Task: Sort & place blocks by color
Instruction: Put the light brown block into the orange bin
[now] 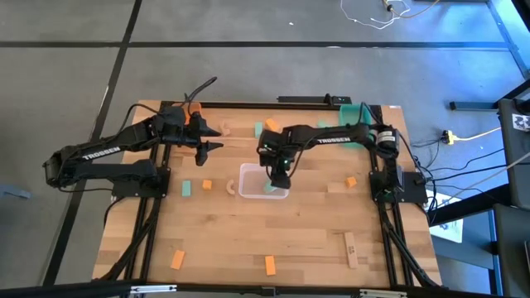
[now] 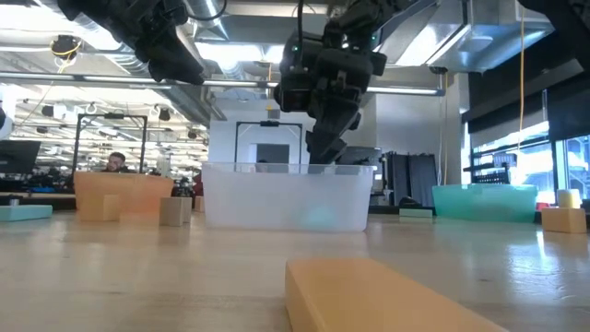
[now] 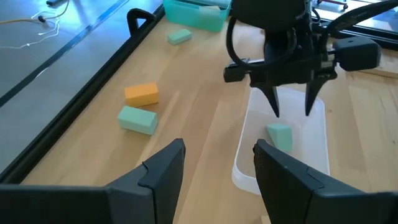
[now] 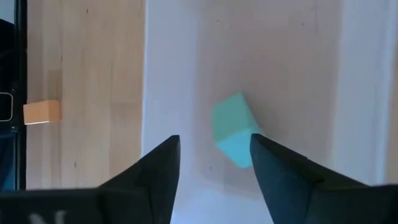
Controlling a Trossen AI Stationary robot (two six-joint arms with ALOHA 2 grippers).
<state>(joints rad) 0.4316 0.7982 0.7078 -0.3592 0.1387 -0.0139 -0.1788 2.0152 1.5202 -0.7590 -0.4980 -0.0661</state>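
A clear tray [image 1: 248,184] sits mid-table. One mint block [image 4: 233,129] lies on its floor, also visible as the mint block [image 3: 280,135] in the left wrist view. My right gripper [image 1: 277,175] points down into the tray, open, with its fingers [image 3: 273,102] just above the block and apart from it. My left gripper [image 1: 214,146] hovers open over the table left of the tray, holding nothing. Other blocks lie flat on the table: mint [image 1: 187,189], orange [image 1: 207,186] and tan [image 1: 229,187] left of the tray, and orange ones [image 1: 270,265] near the near edge.
A teal tray [image 1: 356,124] stands at the far right corner, with mint blocks [image 1: 258,128] nearby along the far edge. An orange block [image 1: 351,181] and a long tan block [image 1: 351,248] lie right of the clear tray. An orange tray [image 2: 120,195] shows in the low view.
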